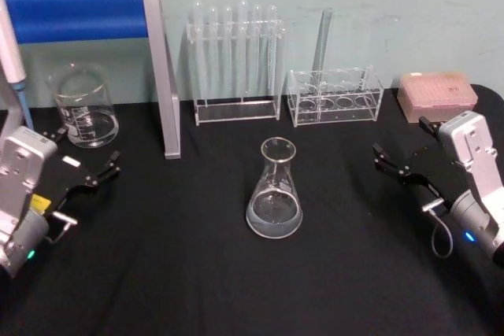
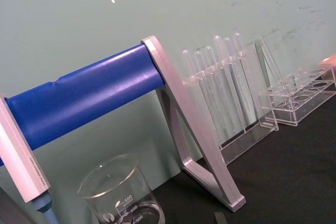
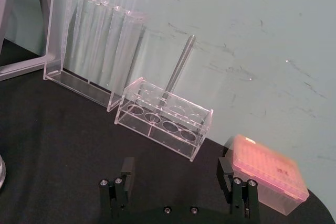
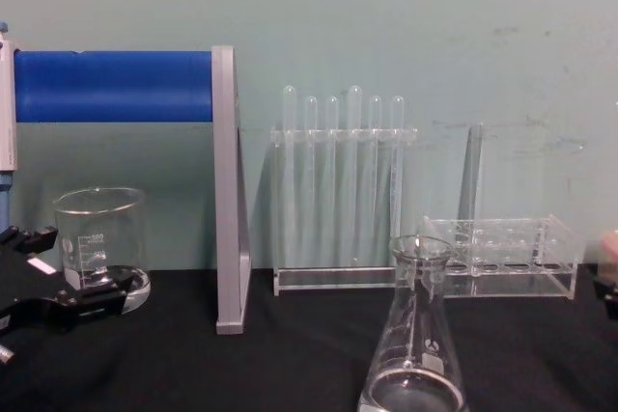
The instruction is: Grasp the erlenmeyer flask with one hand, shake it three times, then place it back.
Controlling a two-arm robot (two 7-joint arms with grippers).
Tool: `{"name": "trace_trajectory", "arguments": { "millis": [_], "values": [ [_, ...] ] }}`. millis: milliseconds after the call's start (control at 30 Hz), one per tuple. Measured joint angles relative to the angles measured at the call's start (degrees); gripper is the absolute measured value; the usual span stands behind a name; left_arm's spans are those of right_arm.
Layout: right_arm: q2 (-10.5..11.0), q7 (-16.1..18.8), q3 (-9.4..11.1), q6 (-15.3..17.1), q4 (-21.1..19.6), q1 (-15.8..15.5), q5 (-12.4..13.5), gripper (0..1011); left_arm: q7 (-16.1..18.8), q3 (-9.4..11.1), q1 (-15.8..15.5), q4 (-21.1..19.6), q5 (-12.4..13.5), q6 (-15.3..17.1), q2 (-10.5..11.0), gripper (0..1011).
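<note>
The erlenmeyer flask (image 1: 274, 194) stands upright, ungrasped; the left hand (image 1: 87, 147) and right hand (image 1: 400, 138) sit either side, jaws spread.

Black worktop (image 1: 197, 273): erlenmeyer flask (image 1: 275, 194) upright at centre, little clear liquid inside, well apart from rest. Back row, left to right: beaker (image 1: 83, 108), grey stand (image 1: 161, 76) with blue bar, tall test tube rack (image 1: 235, 64), low clear rack (image 1: 335, 98) holding one tube, pink box (image 1: 437, 94).

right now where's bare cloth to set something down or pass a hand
Free: in front of the erlenmeyer flask and either side, up to the left gripper and right gripper. Crowded at back: beaker, stand, tall rack, low rack, pink box.
</note>
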Motion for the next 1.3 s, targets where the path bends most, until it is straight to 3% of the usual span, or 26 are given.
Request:
{"name": "trace_trajectory", "arguments": {
  "millis": [800,1100,1300],
  "values": [
    [-0.1,0.2,0.4,0.0,-0.1,-0.2,0.0,1000,0.0,0.0,0.0,0.0,0.0,0.0,0.0,1001],
    [0.3,2.3,2.2,0.5,-2.5,-2.7,0.7,1000,0.0,0.0,0.0,0.0,0.0,0.0,0.0,1001],
    [1.5,4.9,3.8,0.5,-6.7,-6.3,2.8,1000,0.0,0.0,0.0,0.0,0.0,0.0,0.0,1001]
  ]
}}
